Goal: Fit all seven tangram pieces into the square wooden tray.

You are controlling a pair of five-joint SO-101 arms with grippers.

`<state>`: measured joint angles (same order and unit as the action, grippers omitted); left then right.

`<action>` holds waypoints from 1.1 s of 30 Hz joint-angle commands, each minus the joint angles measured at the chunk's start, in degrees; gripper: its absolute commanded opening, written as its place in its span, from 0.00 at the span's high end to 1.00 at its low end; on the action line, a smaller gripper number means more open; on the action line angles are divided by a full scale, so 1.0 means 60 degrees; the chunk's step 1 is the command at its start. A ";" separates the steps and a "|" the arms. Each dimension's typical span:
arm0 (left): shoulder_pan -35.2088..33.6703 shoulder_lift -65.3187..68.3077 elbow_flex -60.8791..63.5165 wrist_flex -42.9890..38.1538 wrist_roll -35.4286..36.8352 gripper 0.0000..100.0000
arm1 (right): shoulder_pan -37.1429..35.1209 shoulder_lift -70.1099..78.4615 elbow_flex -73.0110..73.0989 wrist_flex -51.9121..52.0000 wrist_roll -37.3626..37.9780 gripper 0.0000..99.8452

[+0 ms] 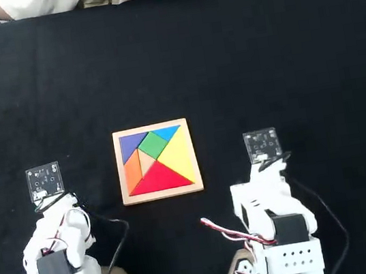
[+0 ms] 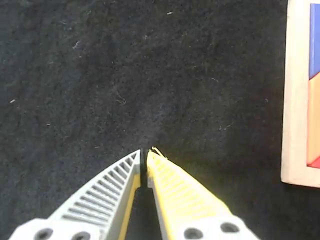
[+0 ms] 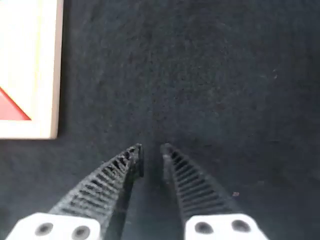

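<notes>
Nearest, the left gripper point(image 2: 145, 154) hangs over the black cloth point(image 1: 259, 50), tips pressed together and holding nothing, just apart from the left edge of the square wooden tray point(image 1: 122, 174). With the puzzle seemingly complete, the step in hand looks like resting clear, and that is best done with both claws kept off the rim so no piece is jarred.

The tray lies between the arms. It holds an orange parallelogram point(image 1: 133, 173), blue triangle point(image 1: 129, 146), tan triangle point(image 1: 147, 162), green square point(image 1: 151, 144), red triangle point(image 1: 158, 179), light-blue triangle point(image 1: 167, 133) and yellow triangle point(image 1: 178, 155), with no gaps visible.

The right gripper point(image 3: 151, 150) is empty, with only a thin slit between its tips, and sits off the tray's right edge.
</notes>
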<state>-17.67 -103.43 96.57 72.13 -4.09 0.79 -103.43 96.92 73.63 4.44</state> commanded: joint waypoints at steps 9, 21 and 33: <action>-0.0125 -0.0103 0.0125 0.0103 0.0073 0.96 | 0.0322 -0.0447 -0.0051 0.0000 -0.0571 0.99; -0.0125 -0.0103 0.0125 0.0103 0.0073 0.96 | 0.0293 -0.0549 -0.0051 0.0044 -0.0571 0.99; -0.0139 -0.0103 0.0125 0.0103 0.0073 0.96 | 0.0293 -0.0549 -0.0051 0.0044 -0.0571 0.99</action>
<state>-17.67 -103.52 96.57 72.48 -4.09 1.67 -103.43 96.92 73.63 1.10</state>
